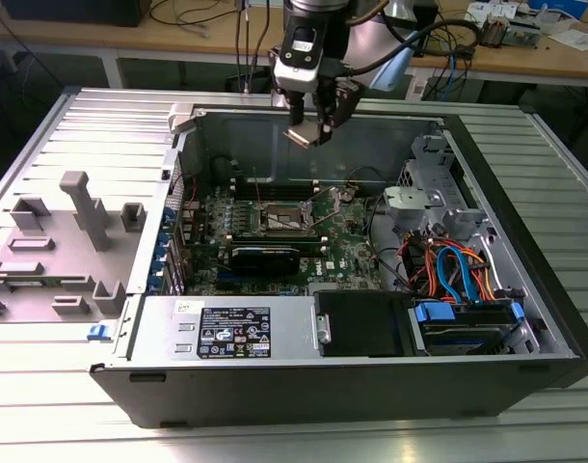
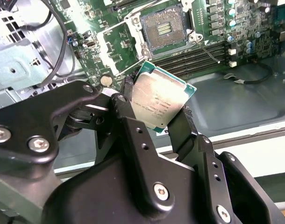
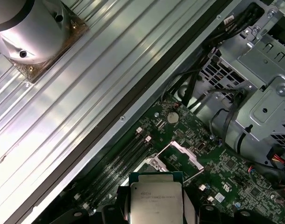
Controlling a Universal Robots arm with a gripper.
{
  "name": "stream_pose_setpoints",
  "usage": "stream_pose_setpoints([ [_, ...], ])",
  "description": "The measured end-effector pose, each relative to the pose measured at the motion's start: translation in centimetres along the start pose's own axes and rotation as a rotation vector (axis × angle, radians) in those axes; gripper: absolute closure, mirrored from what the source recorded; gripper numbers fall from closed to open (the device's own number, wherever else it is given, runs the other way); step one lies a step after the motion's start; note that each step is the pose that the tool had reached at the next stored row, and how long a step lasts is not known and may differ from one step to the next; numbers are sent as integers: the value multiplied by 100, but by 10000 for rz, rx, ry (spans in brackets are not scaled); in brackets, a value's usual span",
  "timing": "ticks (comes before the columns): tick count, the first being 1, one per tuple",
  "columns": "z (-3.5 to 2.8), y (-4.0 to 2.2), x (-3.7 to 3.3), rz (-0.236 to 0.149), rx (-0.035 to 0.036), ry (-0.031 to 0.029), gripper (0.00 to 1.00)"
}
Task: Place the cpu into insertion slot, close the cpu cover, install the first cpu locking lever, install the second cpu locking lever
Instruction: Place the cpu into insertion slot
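Pincer [image 2: 156,111] clamped on the cpu [image 2: 162,95], chip's edges between both fingers, held in air over the open computer case [image 1: 323,388]. Beyond, well apart, insertion slot [image 2: 164,29] on the motherboard [image 2: 254,23] lies bare, uncovered.

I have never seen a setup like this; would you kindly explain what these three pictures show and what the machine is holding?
This is a robot arm ending in a two-fingered gripper. The exterior view, from a camera off the arm, shows an open computer case lying on a ribbed metal table, with a grey holder fixture at that view's left. Both wrist views come from cameras riding on the arm. The gripper is shut on the cpu, a small square chip, held in the air above the green motherboard. The insertion slot on it is empty.
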State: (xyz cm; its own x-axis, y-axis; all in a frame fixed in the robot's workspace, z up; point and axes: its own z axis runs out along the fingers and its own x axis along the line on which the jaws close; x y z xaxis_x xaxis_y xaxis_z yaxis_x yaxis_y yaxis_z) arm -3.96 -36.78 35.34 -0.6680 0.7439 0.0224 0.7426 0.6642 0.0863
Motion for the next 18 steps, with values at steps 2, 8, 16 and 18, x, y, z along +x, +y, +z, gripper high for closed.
stream_pose_setpoints([
  [2,6,0,0,129,13,0,45],
  [8,72,-6,-1,540,98,33,45],
  [16,183,-16,-4,1813,188,-11,45],
  [18,206,-17,-5,2041,195,-24,45],
])
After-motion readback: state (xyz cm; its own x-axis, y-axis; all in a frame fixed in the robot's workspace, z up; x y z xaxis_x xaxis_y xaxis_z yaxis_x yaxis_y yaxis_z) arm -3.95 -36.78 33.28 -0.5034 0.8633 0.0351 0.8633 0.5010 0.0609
